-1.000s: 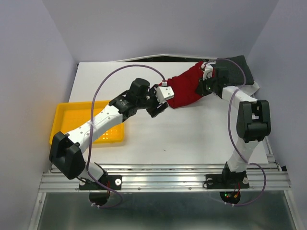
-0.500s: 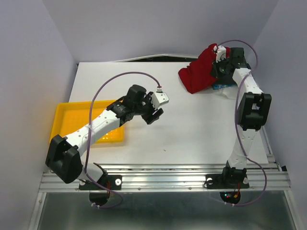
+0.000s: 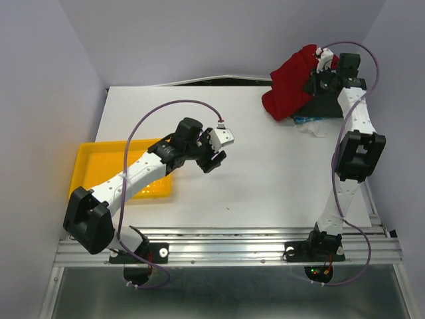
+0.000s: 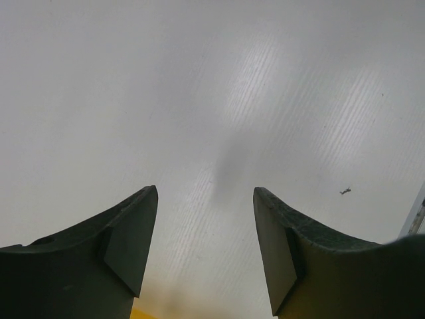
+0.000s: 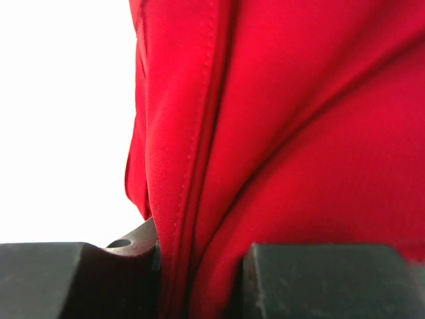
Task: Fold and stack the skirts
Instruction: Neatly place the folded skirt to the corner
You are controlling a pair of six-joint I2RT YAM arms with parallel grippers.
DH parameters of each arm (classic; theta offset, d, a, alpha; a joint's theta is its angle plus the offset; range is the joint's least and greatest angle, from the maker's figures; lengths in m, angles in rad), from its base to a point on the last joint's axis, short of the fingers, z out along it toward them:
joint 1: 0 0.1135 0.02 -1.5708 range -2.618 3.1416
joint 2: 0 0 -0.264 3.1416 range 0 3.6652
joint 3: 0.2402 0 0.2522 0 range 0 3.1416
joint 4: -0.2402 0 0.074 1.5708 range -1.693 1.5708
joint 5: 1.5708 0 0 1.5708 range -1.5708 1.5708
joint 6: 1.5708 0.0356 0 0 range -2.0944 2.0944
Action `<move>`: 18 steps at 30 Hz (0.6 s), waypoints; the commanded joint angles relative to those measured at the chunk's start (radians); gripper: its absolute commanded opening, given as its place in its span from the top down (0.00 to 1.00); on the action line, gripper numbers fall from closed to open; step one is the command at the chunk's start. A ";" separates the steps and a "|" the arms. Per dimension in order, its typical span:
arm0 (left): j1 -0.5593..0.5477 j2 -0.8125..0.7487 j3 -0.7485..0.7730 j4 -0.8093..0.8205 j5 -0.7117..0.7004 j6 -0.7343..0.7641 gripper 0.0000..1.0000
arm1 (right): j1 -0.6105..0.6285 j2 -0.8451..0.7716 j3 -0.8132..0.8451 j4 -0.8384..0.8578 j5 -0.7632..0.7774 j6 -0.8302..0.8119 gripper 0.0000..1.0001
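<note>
The plain deep red skirt (image 3: 291, 83) hangs bunched above the table's far right corner, with my right gripper (image 3: 319, 68) shut on its upper part. In the right wrist view red cloth (image 5: 285, 133) fills the picture and runs down between the right gripper's (image 5: 199, 279) jaws. Below it lies a dark grey skirt (image 3: 325, 105), and a bit of blue printed cloth (image 3: 307, 120) shows at its edge. My left gripper (image 3: 214, 157) hovers open over the middle of the table; in its wrist view the left gripper (image 4: 206, 199) has only bare white table between its fingers.
A yellow plastic tray (image 3: 93, 166) sits at the table's left edge, partly under my left arm. Grey walls close in the table at the back and sides. A tiny dark speck (image 4: 345, 191) lies on the tabletop.
My right arm has lifted the red skirt up and away to the far right corner. The left gripper, which was at the skirt's left edge, has moved only a little and now holds still.
</note>
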 commanded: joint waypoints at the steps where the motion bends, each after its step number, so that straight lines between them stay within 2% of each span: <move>1: 0.004 0.015 0.029 0.004 0.029 -0.008 0.29 | -0.018 -0.026 0.125 0.060 -0.109 0.083 0.99; 9: 0.007 0.007 0.032 -0.008 0.025 -0.002 0.30 | -0.052 0.043 0.257 0.054 -0.105 0.132 0.99; 18: 0.007 0.001 0.019 -0.021 0.013 0.005 0.30 | -0.171 0.061 0.188 0.047 -0.126 0.054 0.99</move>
